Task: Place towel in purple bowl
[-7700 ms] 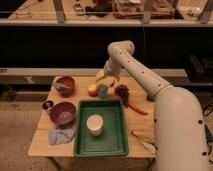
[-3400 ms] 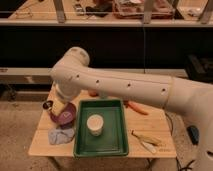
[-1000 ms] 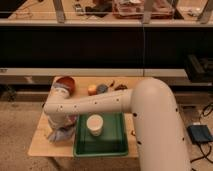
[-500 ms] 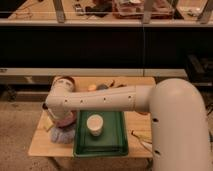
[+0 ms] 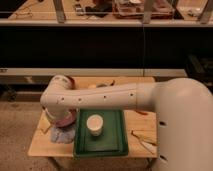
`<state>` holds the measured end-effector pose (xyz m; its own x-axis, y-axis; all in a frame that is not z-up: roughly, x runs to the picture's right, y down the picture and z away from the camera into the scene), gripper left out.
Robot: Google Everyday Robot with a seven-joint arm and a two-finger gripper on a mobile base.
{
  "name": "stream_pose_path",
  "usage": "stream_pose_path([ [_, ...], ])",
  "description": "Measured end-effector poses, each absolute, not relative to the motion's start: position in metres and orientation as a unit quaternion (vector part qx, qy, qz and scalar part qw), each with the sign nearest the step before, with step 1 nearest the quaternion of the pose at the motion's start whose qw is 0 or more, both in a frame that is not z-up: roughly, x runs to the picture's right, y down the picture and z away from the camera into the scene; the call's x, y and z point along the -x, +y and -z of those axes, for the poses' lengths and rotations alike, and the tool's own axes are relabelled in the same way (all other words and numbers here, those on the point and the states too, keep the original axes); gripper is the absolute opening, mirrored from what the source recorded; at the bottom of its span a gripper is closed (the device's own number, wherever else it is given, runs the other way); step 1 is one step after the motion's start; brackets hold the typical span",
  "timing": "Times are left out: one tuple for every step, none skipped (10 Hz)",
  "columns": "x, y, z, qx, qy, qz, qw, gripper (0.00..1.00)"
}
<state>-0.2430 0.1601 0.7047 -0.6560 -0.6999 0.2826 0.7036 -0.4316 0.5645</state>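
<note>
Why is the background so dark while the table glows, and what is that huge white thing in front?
Camera view: light falls on the wooden table, while the shelving behind is nearly black; the white shape is the robot's arm, covering most of the purple bowl beside the towel; its gripper is hidden behind the arm's bend near the towel.

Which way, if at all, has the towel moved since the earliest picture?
No. The towel still lies beside the green tray, on its left; the gripper is well above the table.
</note>
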Motion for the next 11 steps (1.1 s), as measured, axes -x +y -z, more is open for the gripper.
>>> stream_pose_path([
  [0.245, 0.187, -0.704, 0.016, -0.340, 0.851, 0.400, 0.80],
  [0.245, 0.204, -0.704, 0.024, -0.345, 0.852, 0.393, 0.80],
  [0.245, 0.224, -0.705, 0.034, -0.353, 0.850, 0.389, 0.80],
  [0.246, 0.237, -0.711, 0.039, -0.352, 0.850, 0.389, 0.80],
  [0.253, 0.246, -0.715, 0.035, -0.344, 0.854, 0.389, 0.80],
  [0.261, 0.247, -0.717, 0.028, -0.336, 0.857, 0.388, 0.80],
  [0.266, 0.243, -0.721, 0.020, -0.324, 0.862, 0.389, 0.80],
  [0.270, 0.240, -0.721, 0.015, -0.318, 0.865, 0.388, 0.80],
  [0.275, 0.240, -0.722, 0.011, -0.314, 0.869, 0.384, 0.80],
  [0.280, 0.239, -0.724, 0.009, -0.312, 0.870, 0.381, 0.80],
  [0.277, 0.241, -0.735, 0.020, -0.313, 0.870, 0.381, 0.80],
])
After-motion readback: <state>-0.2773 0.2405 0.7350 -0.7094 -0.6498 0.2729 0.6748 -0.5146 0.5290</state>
